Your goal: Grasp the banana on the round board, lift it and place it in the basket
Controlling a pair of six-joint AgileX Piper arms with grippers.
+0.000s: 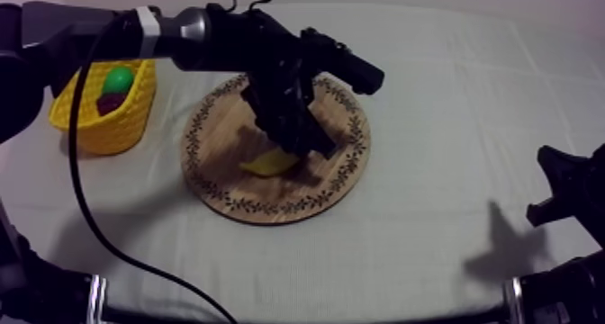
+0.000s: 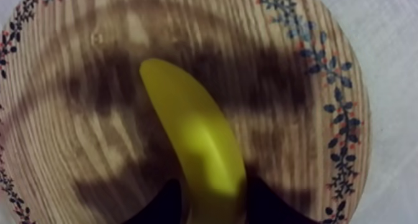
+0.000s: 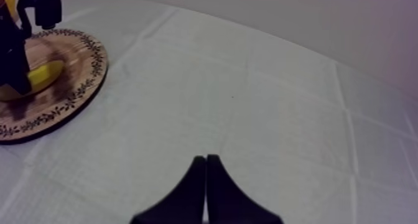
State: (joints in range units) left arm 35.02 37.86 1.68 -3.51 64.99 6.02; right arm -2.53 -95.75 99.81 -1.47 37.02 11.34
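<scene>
From above, the left arm reaches in over the wooden board (image 1: pixel 216 188) and its left pincer (image 1: pixel 293 148) is down at the banana (image 1: pixel 268 164). The banana lies on the board, a little toward the near rim. The yellow basket (image 1: pixel 103 130) stands on the cloth (image 1: pixel 432 211) just beside the board, at the left side of the table. A green piece (image 1: pixel 117 78) and a dark red piece (image 1: pixel 112 102) lie in it, with room left. The right pincer (image 1: pixel 565 194) sits low at the right side, well apart from the board.

From the left wrist, the banana (image 2: pixel 196 136) runs lengthwise away from the left pincer (image 2: pixel 213 198). The two black fingers (image 2: pixel 163 206) straddle its near end, one on each side, with little wood showing between finger and fruit. The pincer is still part open around the banana, which rests flat on the board (image 2: pixel 74 114).

From the right wrist, the right pincer (image 3: pixel 205 159) has its fingers together in a narrow wedge, closed on nothing, over bare cloth (image 3: pixel 261 102). Farther off are the board (image 3: pixel 81 83), the banana (image 3: pixel 40 76) and the left pincer at it.

I judge the step in hand to be the grasp, not yet made. The next move calls for the fingers to close, a straight lift clear of the board, then a short carry left over the basket's rim. The grip will be near one end, so the long free end may swing or droop.
</scene>
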